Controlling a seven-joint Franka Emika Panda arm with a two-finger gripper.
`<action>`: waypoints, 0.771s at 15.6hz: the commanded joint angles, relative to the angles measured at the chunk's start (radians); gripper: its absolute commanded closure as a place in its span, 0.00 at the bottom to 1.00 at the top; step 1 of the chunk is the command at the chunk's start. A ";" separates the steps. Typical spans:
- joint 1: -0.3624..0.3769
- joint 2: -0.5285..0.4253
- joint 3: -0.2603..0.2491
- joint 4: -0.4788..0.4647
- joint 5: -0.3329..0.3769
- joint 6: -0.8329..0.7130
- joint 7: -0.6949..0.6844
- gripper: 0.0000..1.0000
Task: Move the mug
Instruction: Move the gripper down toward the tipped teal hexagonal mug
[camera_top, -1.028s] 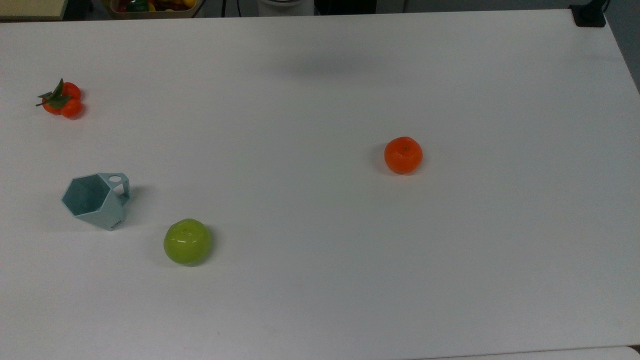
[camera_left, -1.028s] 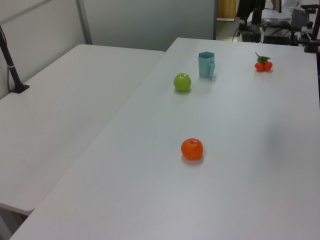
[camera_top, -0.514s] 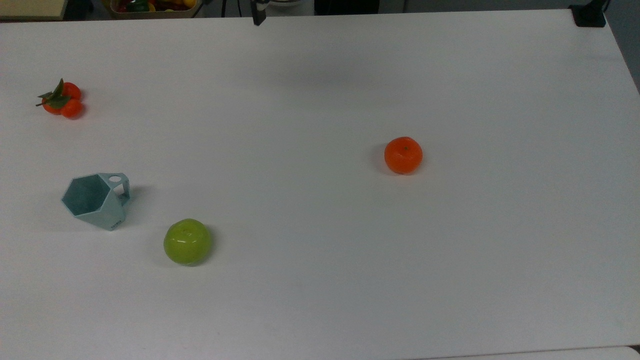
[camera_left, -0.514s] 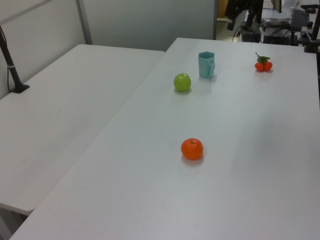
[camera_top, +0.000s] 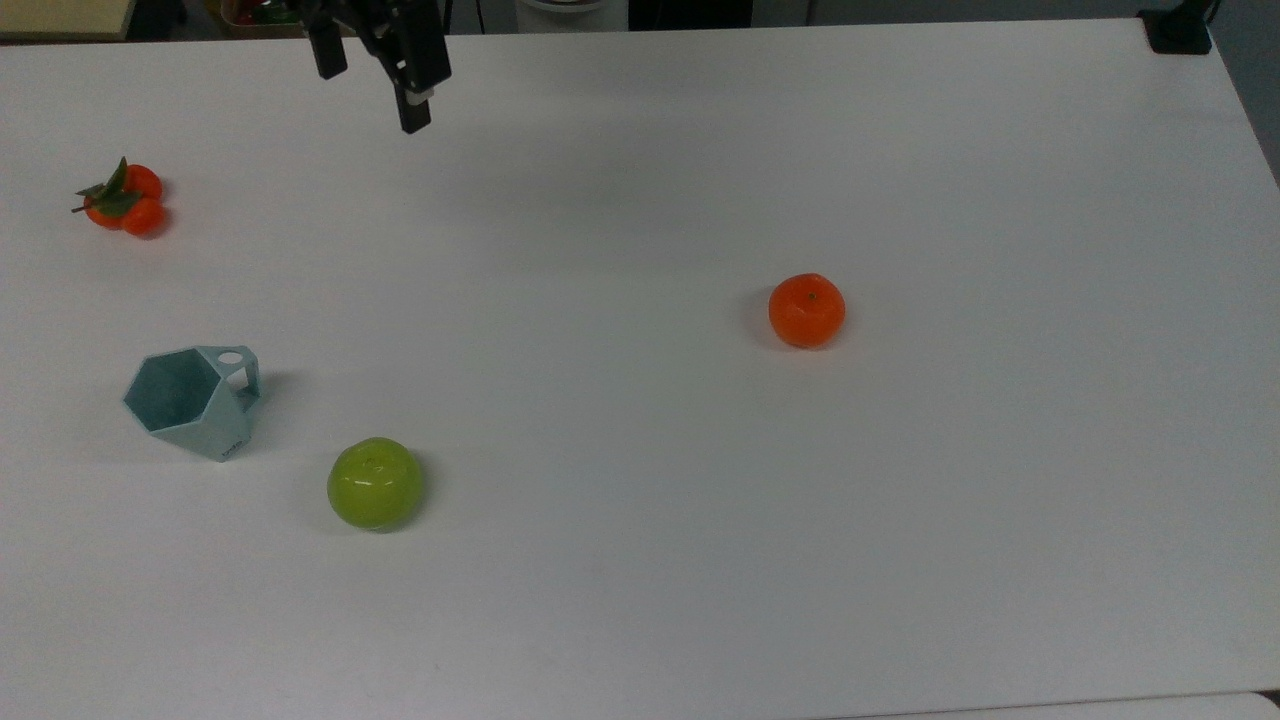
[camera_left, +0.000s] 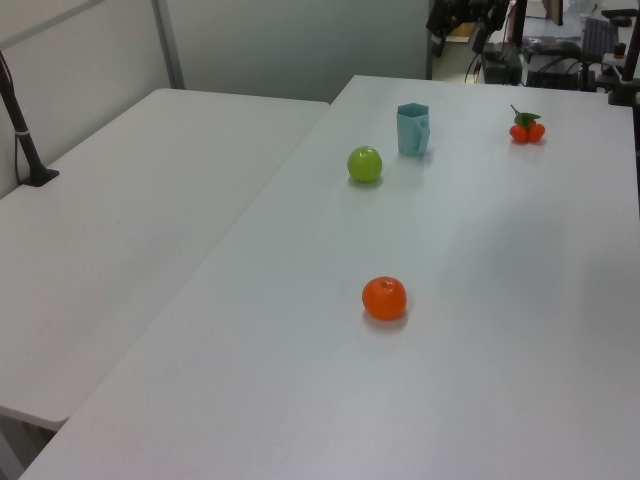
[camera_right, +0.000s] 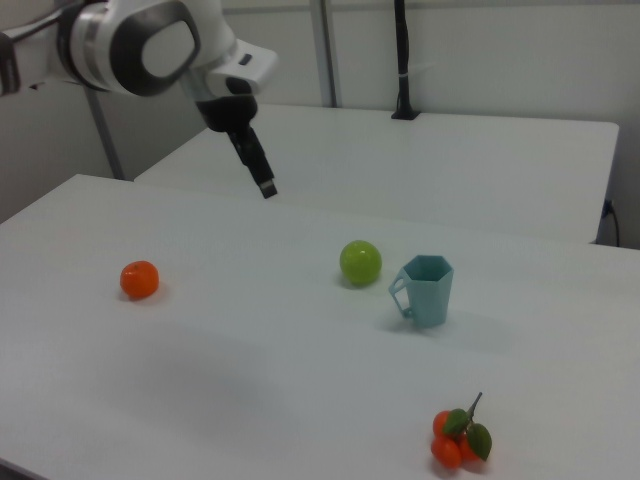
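Note:
The pale teal faceted mug (camera_top: 190, 402) stands upright near the top view's left edge, its handle toward the top view's upper right. It also stands at the far end of the table in the left view (camera_left: 413, 130), and in the right view (camera_right: 428, 290) its handle faces the right view's left. My gripper (camera_top: 370, 98) hangs open and empty over the table's far edge in the top view, well away from the mug. In the right view one dark finger (camera_right: 262, 178) points down, high above the table, below the white arm.
A green apple (camera_top: 375, 483) lies just right of the mug in the top view. An orange (camera_top: 806, 310) sits mid-table, and a small leafy cluster of oranges (camera_top: 122, 198) at the far left. A second white table (camera_left: 150, 200) adjoins. A black clamp (camera_top: 1180, 30) sits on one corner.
My gripper has come in from the top view's upper edge, moving left and forward over the table. The mug and the fruit have not moved.

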 joint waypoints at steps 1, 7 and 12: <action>0.003 0.044 -0.048 -0.005 -0.018 0.081 0.019 0.00; -0.029 0.144 -0.083 -0.022 -0.018 0.220 0.011 0.00; -0.043 0.196 -0.110 -0.052 -0.018 0.317 0.010 0.00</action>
